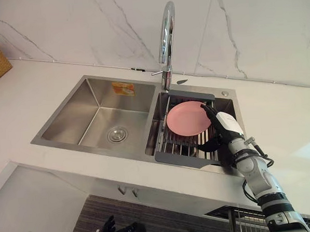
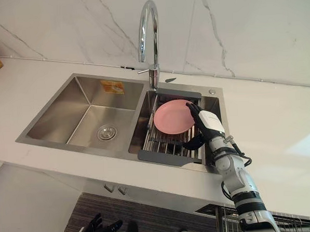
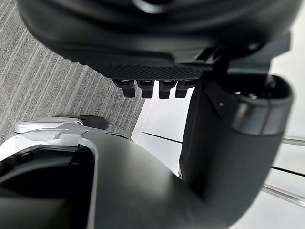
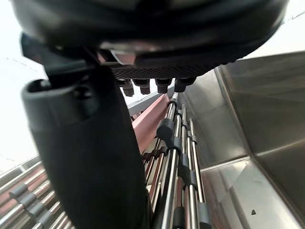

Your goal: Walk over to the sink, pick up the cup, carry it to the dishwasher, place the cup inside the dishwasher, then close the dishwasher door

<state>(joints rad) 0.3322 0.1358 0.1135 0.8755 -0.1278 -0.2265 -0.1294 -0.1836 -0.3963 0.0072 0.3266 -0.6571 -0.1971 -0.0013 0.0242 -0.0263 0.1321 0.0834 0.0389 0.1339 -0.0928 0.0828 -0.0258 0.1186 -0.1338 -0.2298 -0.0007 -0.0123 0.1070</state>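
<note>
right hand (image 1: 225,125): fingers straight, thumb spread wide, right rim of pink plate (image 1: 188,118) between them | pink plate: leaning in rack (image 1: 178,159), right basin of sink (image 1: 71,110) | left hand (image 1: 113,231): low, fingers relaxed, apart

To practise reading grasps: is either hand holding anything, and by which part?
Nothing looks gripped yet. The right hand is open at the pink plate's right rim, fingers over it, thumb below. The left hand hangs open, holding nothing.
</note>
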